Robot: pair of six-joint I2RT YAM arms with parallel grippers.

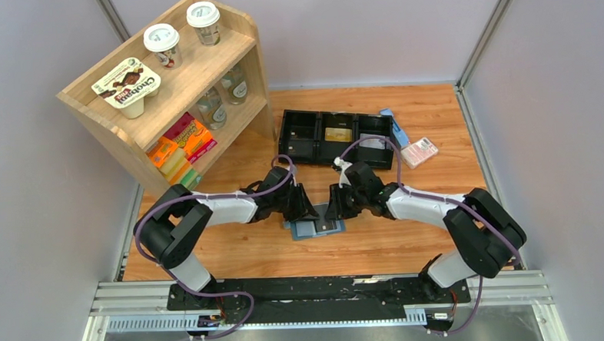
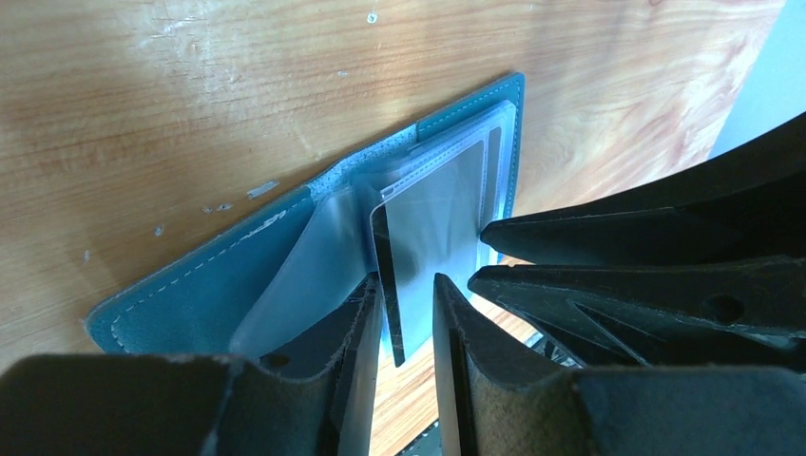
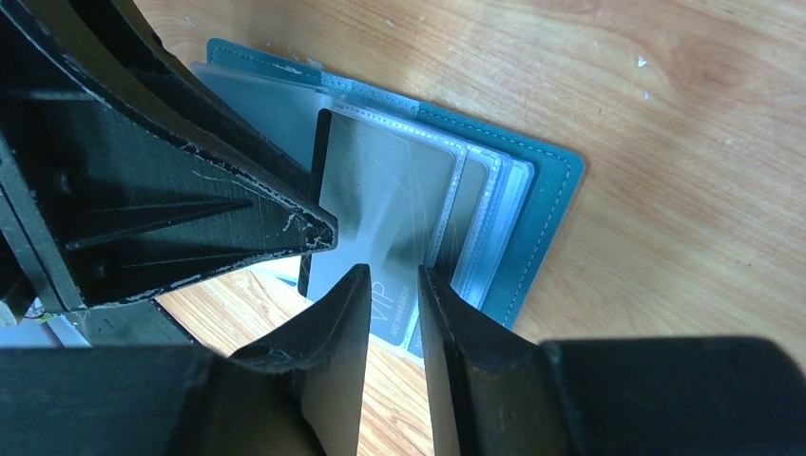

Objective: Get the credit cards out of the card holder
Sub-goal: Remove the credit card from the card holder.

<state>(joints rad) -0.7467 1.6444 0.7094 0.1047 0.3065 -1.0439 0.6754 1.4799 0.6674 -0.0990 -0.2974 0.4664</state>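
Nearest the right wrist camera, the two fingers of the right gripper [image 3: 394,277] are seen pointing down over the lower edge of a dark card [image 3: 385,185]. Its jaws are set narrowly apart, and the card's "VIP" print is visible through the gap. Whether anything is clamped cannot be told. The dark card is seated in the uppermost of several clear sleeves [image 3: 480,190], and one edge appears to protrude from the sleeve mouth. The sleeves are bound into the card holder [image 3: 549,185], which is laid open and flat on the table [image 3: 684,123] between the two arms.

The left gripper [image 2: 407,282] is placed at another edge of the card, apparently so that a loose sleeve and the holder are pinned down while the card is worked out. Its jaws are likewise narrowly parted, and a grip cannot be confirmed.

The card's print is shown only by the right wrist view, and the stacked sleeve edges by both wrist views. The lifted sleeve page is shown by both wrist views. The tray [image 1: 284,140] with a gold card [image 1: 337,133] and the shelf [image 1: 202,56] are shown only from above, well apart from the holder.
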